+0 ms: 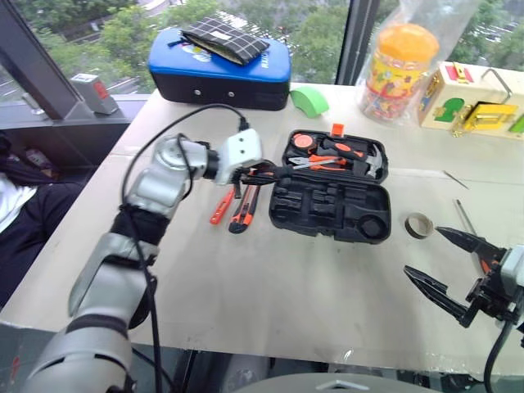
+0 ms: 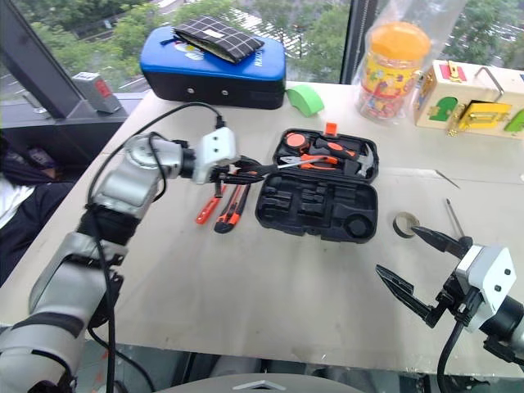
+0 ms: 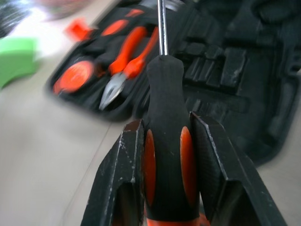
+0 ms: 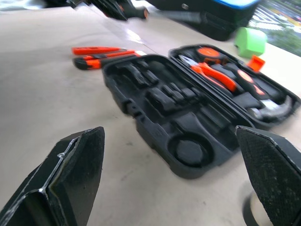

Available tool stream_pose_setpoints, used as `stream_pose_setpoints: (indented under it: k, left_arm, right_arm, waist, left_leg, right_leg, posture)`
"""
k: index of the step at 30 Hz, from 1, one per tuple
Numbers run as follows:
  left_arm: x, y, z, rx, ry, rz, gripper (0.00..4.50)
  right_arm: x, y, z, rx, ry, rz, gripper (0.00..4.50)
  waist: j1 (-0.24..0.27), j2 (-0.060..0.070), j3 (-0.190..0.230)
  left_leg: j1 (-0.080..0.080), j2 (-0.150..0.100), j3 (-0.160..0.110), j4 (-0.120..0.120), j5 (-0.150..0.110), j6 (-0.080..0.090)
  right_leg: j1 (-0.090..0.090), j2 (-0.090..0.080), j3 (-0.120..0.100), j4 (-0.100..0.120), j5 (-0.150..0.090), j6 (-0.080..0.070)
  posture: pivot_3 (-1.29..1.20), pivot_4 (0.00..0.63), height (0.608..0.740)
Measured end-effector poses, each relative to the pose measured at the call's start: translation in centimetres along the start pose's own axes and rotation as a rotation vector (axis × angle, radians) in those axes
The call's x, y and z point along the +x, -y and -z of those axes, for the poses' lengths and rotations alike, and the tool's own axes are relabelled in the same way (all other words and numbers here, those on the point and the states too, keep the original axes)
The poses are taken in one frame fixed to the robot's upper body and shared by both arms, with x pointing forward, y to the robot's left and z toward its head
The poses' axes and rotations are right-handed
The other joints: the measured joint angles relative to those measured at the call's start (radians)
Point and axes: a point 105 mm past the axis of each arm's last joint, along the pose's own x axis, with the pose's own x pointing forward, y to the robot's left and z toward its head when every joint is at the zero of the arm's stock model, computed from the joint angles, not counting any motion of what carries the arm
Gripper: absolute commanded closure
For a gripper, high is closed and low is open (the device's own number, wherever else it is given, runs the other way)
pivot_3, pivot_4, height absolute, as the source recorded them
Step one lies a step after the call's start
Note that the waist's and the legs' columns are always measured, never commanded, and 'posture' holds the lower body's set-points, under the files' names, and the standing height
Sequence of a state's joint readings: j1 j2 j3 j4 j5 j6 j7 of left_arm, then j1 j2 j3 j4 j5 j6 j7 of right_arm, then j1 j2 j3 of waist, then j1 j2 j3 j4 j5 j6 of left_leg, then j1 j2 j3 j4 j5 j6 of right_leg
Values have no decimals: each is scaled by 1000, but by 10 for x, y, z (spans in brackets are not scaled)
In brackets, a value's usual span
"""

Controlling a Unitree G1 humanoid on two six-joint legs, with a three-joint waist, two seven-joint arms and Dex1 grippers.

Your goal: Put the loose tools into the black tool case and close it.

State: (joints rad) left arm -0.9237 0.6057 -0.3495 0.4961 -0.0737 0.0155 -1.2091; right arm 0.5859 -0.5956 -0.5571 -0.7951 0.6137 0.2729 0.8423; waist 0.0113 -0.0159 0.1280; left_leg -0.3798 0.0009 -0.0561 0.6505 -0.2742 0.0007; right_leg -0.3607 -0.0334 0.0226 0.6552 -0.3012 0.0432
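The black tool case (image 1: pixel 332 205) lies open mid-table, with pliers (image 1: pixel 315 161) and a hammer (image 1: pixel 366 160) in its far half. My left gripper (image 1: pixel 255 170) is shut on the black-and-orange handle of a screwdriver (image 3: pixel 164 141), just left of the case. The shaft points over the case's far half. On the table left of the case lie a slim orange-red tool (image 1: pixel 220 206) and an orange-black utility knife (image 1: pixel 243 210). A small tape ring (image 1: pixel 419 225) sits right of the case. My right gripper (image 1: pixel 422 250) hangs open near the front right, empty, just short of the ring.
A blue padded case (image 1: pixel 219 70) with a checked pouch on it stands at the back left. A green object (image 1: pixel 309 101), an orange-lidded jar (image 1: pixel 399 70) and a wooden toy box (image 1: pixel 475 98) line the back. A screwdriver lies right of the ring. A person (image 1: pixel 16 205) is at the left.
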Motion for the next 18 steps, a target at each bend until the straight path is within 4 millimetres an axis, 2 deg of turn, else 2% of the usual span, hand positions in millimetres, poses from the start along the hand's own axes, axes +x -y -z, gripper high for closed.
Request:
stream_pose_setpoints:
  k: [1, 3, 7, 17, 18]
  left_arm:
    - [8, -1, -1, 30, -13, 26, 3651]
    - [42, -3, -1, 164, -106, 117, 3651]
    - [63, -12, 2, 247, -205, 112, 3651]
    - [64, -21, 9, 378, -300, 83, 3651]
    - [64, -20, 9, 381, -299, 83, 3151]
  right_arm:
    - [-2, 0, 1, 5, -3, 12, 0]
    - [-6, -2, 0, 10, -4, 59, 0]
    - [-10, -5, -3, 8, -5, 106, 0]
    - [-14, -13, -7, 13, -14, 156, 0]
    - [-14, -13, -7, 13, -15, 157, 0]
  waist:
    - [0, -1, 0]
    - [-15, -2, 2]
    - [-25, -4, 3]
    - [-24, -5, 3]
    - [-24, -5, 3]
  left_leg:
    - [0, 0, 0, 0, 0, 0]
    - [-1, 1, -2, 0, -2, 3]
    - [0, 1, -3, 0, -2, 4]
    - [1, 1, -3, 1, -2, 4]
    - [1, 1, -3, 1, -2, 4]
  right_leg:
    - [0, 0, 0, 0, 0, 0]
    - [-1, 2, 0, 1, -1, 2]
    - [-1, 2, 1, 1, -2, 3]
    - [-1, 1, 2, 3, -2, 4]
    - [-1, 1, 2, 3, -2, 4]
  posture:
    - [0, 150, 740]
    - [0, 150, 740]
    - [0, 150, 740]
    - [0, 150, 740]
    - [0, 150, 740]
